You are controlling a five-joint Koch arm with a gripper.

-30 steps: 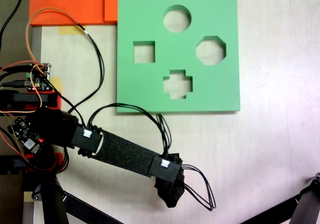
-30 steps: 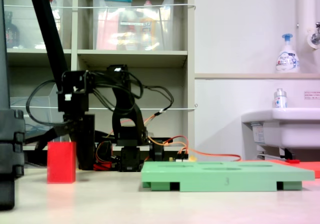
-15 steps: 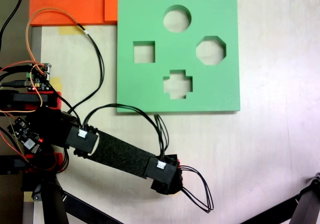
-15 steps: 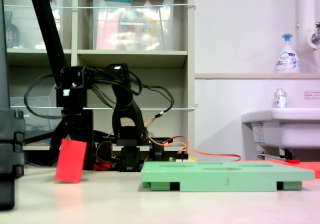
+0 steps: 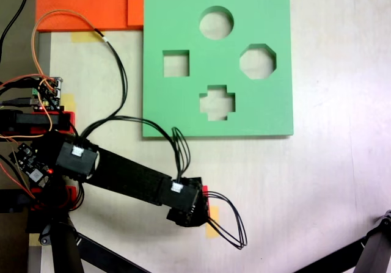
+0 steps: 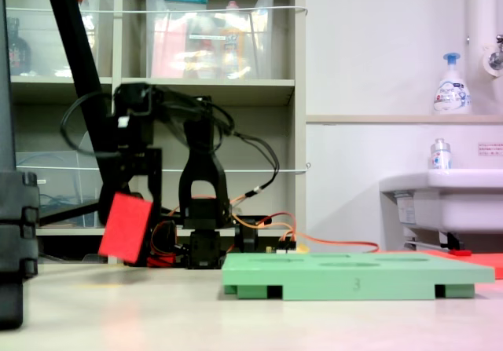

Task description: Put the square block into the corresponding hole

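Red block hangs tilted at the lower left of the second exterior view, clear of the desk, clenched in the end effector. In the first exterior view only a red sliver shows beside the end effector at lower centre, well below the green board and its square hole.

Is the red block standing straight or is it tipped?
Tipped. In the second exterior view the red cube hangs under the pincer, clear of the table, with its edges slanted and one corner pointing down.
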